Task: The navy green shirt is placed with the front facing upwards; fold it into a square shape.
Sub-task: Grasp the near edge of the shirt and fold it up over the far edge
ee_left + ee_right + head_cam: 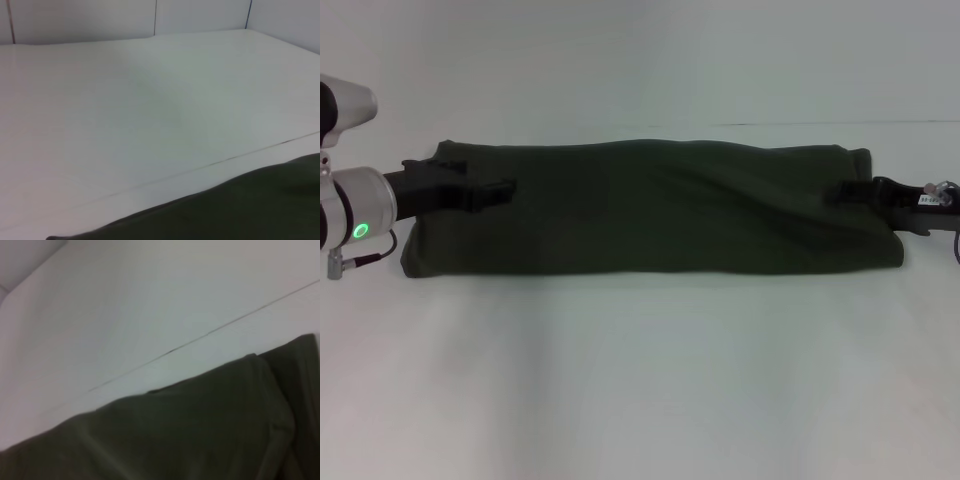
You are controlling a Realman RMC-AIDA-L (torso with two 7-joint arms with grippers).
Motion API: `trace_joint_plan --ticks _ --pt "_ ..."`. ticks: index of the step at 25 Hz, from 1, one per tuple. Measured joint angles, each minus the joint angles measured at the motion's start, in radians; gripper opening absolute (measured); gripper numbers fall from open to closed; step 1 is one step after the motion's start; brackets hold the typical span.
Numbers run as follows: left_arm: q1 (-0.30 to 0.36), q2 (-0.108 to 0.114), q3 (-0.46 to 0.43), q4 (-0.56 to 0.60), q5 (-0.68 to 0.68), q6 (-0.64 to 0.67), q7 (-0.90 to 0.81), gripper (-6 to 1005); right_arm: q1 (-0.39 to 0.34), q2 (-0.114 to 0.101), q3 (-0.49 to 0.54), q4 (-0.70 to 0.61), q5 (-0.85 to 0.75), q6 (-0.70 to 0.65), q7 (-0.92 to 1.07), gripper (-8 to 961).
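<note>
Dark olive-green cotton shirt [650,205] folded into a long horizontal band across the white table [640,380].
Left gripper [498,190] is over the band's left end, right gripper [850,188] over its right end; the left one is open, but whether either is gripping the cloth, or how far the right one is open, cannot be told.

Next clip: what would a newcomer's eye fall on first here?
The dark olive-green cotton shirt, folded into a long horizontal band across the middle of the white table. Next, the black left gripper and black right gripper, one over each end of that band, pointing inward.
</note>
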Motion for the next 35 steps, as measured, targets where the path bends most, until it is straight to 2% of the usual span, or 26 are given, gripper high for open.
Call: trace_joint_plan --ticks 10,15,23,27,35 --pt "-0.008 0.000 0.011 -0.022 -0.001 -0.029 0.000 798 0.013 0.052 0.010 0.000 0.059 0.117 -0.063 771" --pt "-0.010 0.001 0.027 -0.030 0.002 -0.051 0.000 798 0.015 0.061 0.010 0.003 0.156 0.158 -0.140 769" --pt "-0.010 0.001 0.027 -0.034 -0.001 -0.064 0.000 798 0.025 0.071 0.009 0.003 0.185 0.238 -0.189 766" --pt "-0.011 0.002 0.026 -0.034 -0.001 -0.065 0.000 797 0.031 0.067 0.005 0.013 0.190 0.243 -0.196 764" --pt "-0.013 0.002 0.026 -0.034 -0.001 -0.065 0.000 797 0.027 0.023 0.001 0.045 0.184 0.234 -0.156 761"
